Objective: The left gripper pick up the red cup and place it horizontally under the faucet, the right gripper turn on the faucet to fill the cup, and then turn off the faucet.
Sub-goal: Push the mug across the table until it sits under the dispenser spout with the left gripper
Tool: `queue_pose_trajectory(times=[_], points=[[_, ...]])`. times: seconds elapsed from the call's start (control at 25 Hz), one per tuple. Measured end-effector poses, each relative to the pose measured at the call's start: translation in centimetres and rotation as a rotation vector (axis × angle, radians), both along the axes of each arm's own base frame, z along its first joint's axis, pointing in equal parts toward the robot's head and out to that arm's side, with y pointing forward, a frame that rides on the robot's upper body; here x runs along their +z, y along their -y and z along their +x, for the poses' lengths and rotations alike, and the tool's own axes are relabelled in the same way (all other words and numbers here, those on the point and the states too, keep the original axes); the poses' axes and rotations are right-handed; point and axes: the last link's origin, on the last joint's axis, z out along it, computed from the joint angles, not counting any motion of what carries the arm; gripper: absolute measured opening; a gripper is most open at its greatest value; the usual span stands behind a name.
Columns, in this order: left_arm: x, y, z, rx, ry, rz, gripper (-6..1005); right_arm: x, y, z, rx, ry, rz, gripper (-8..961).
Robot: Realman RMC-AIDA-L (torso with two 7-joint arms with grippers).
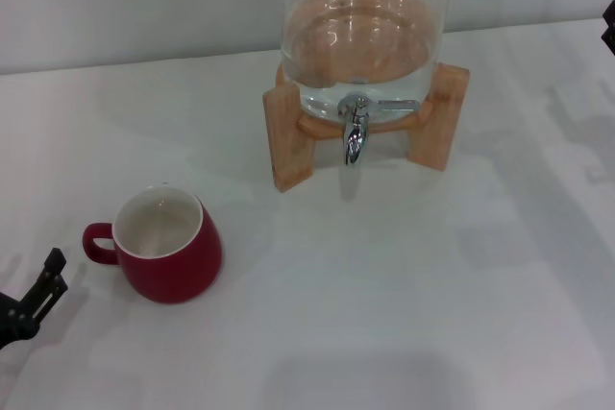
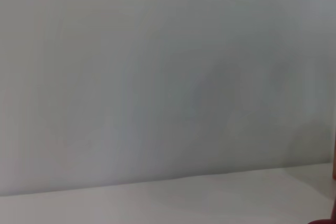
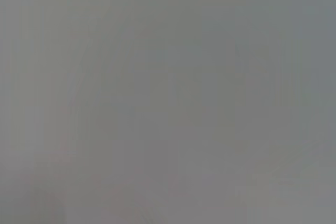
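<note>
The red cup (image 1: 169, 249) stands upright on the white table at the front left, its white inside empty and its handle pointing left. The left gripper (image 1: 36, 293) is low at the front left edge, just left of the cup's handle and apart from it. The chrome faucet (image 1: 355, 132) hangs from the glass dispenser (image 1: 365, 26), spout down and thin lever out to the right, with nothing under it. Only a black sliver of the right gripper (image 1: 609, 28) shows at the far right edge, well away from the faucet. The right wrist view shows only a blank grey surface.
The dispenser holds water and sits on a wooden stand (image 1: 288, 136) with legs on both sides of the faucet. The white table (image 1: 404, 295) spreads between cup and stand. A pale wall runs behind; the left wrist view shows wall and table edge.
</note>
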Motion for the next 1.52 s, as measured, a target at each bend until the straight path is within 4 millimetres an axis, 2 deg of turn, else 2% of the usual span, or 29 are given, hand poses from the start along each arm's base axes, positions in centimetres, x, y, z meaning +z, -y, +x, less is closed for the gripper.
queue_pose_trajectory(times=[0.72,1.52], points=[[-0.3,-0.9,0.6,-0.027,0.000,-0.033,847,-0.2,0.1,-0.2,0.014,0.005,-0.008,810],[-1.4,-1.1,0.9,-0.033,-0.019,-0.087,841,-0.2,0.1,-0.2,0.015,0.005,-0.007,810]])
